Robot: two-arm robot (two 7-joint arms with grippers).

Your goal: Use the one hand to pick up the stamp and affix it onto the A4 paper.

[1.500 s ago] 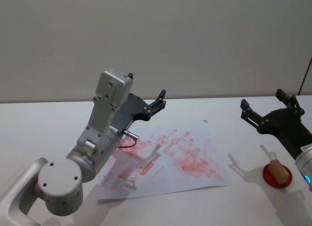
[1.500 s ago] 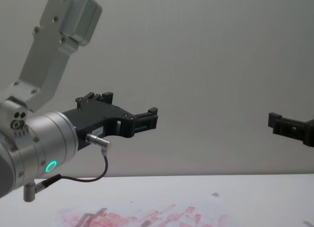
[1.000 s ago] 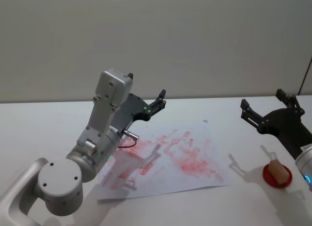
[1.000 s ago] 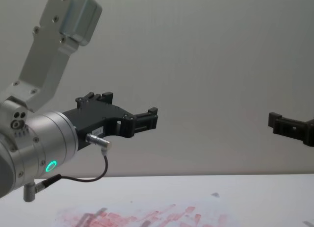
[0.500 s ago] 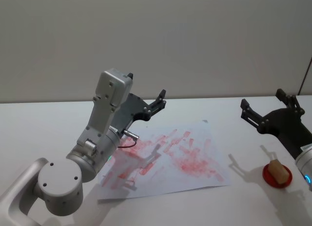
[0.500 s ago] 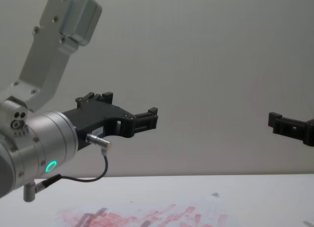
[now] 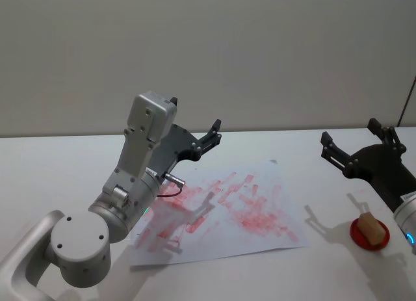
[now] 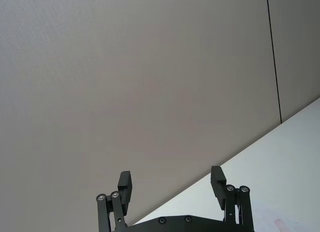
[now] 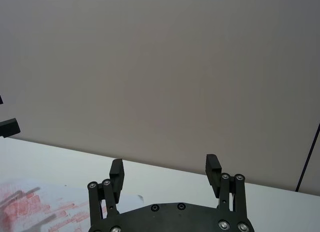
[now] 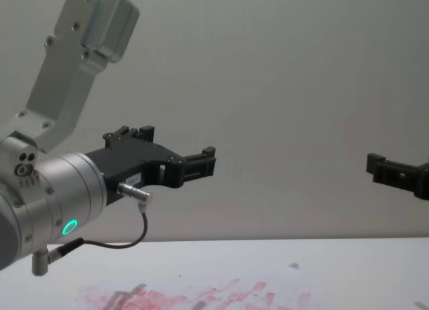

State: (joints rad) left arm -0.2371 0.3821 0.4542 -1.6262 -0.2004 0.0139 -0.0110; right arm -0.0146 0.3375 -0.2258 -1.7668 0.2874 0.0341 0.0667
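White table (image 7: 58, 161) sits in front of a plain grey wall (image 7: 260, 47). The right gripper (image 7: 350, 135) is up in the air over the right side of the table. Its two fingers are wide apart and hold nothing. Just below it in the head view, the stamp (image 7: 370, 227), a small tan block, sits on a round red pad (image 7: 359, 236). The paper (image 7: 227, 213) lies flat in the middle of the table, to the left of the pad and not touching it. It has lots of smeared red prints on it. The left gripper (image 7: 209, 137) is up in the air over the left part of the paper. Its fingers are apart too, and it is empty. It points toward the wall.
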